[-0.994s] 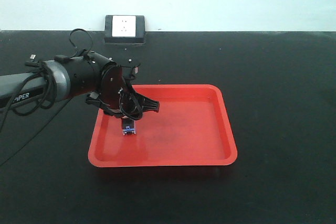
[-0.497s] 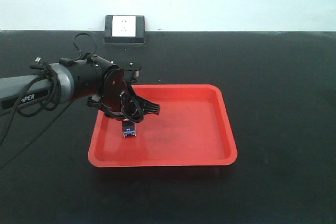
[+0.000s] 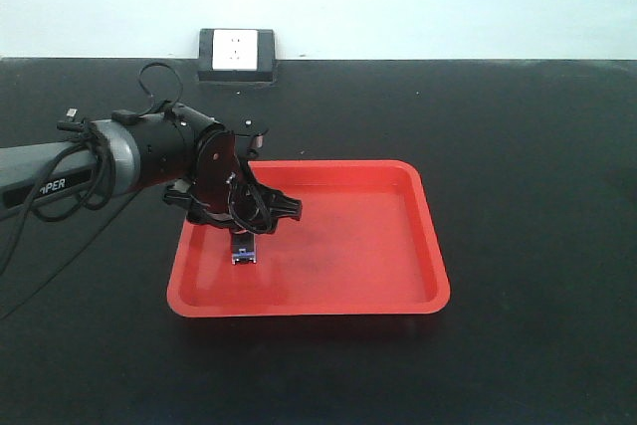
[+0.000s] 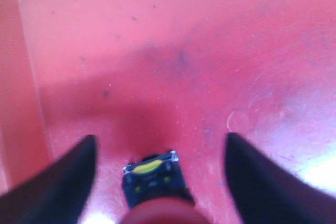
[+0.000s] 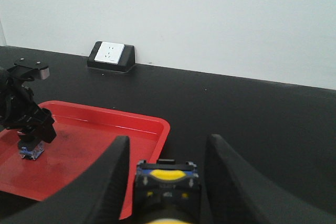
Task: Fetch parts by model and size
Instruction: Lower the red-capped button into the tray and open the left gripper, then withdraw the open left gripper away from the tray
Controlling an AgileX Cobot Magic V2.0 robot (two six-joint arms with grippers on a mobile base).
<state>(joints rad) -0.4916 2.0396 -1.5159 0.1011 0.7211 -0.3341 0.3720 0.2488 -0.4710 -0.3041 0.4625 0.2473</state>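
Observation:
In the left part of the red tray (image 3: 378, 246) a red-capped push-button switch (image 3: 244, 251) stands on its dark base. My left gripper (image 3: 261, 214) hovers just above it, open. In the left wrist view its fingers (image 4: 68, 177) stand wide apart on either side of the switch (image 4: 155, 179) without touching it, over the tray floor (image 4: 184, 51). My right gripper (image 5: 168, 140) is out of the front view. It is shut on a yellow-capped switch (image 5: 167, 182), held above the black table.
A white wall socket on a black box (image 3: 237, 53) sits at the back of the black table, against the wall. The left arm's cables (image 3: 60, 186) hang over the table's left side. The right wrist view also shows the left gripper (image 5: 26, 119) in the tray.
The left wrist has sunk a little over the tray. The red-capped switch stands in the same spot.

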